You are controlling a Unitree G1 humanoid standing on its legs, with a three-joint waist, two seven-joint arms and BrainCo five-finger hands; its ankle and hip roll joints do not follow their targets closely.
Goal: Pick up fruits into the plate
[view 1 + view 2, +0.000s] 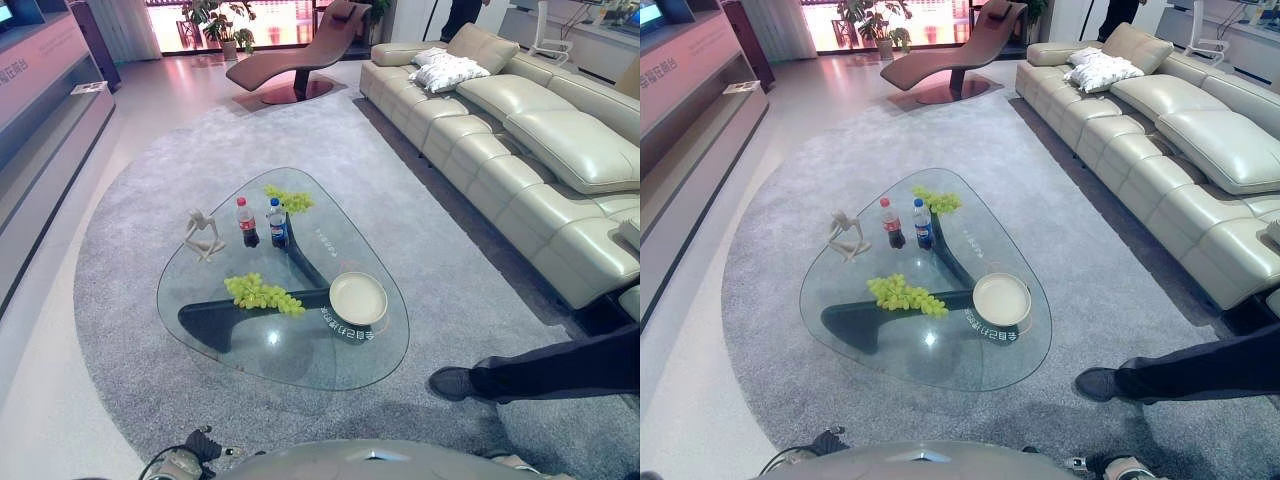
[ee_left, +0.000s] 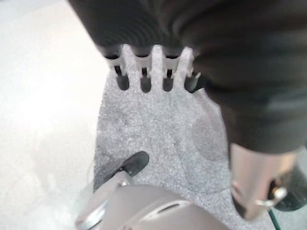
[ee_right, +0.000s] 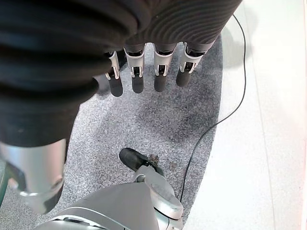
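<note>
Grapes [image 1: 262, 292] lie beside plate [image 1: 357, 297], seemingly well apart from both slack, empty hands [image 2: 153, 72] [image 3: 144, 72].

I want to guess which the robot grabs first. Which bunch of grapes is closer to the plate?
The green grape bunch lying just left of the cream plate. The other bunch sits at the table's far end, beyond the two bottles.

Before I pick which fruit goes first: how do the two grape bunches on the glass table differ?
The near grape bunch is larger and stretches long across the table's middle, close to the empty plate. The far grape bunch is smaller and more compact, at the table's far edge beside the two bottles, farther from the plate. Both are green and lie on the glass table.
</note>
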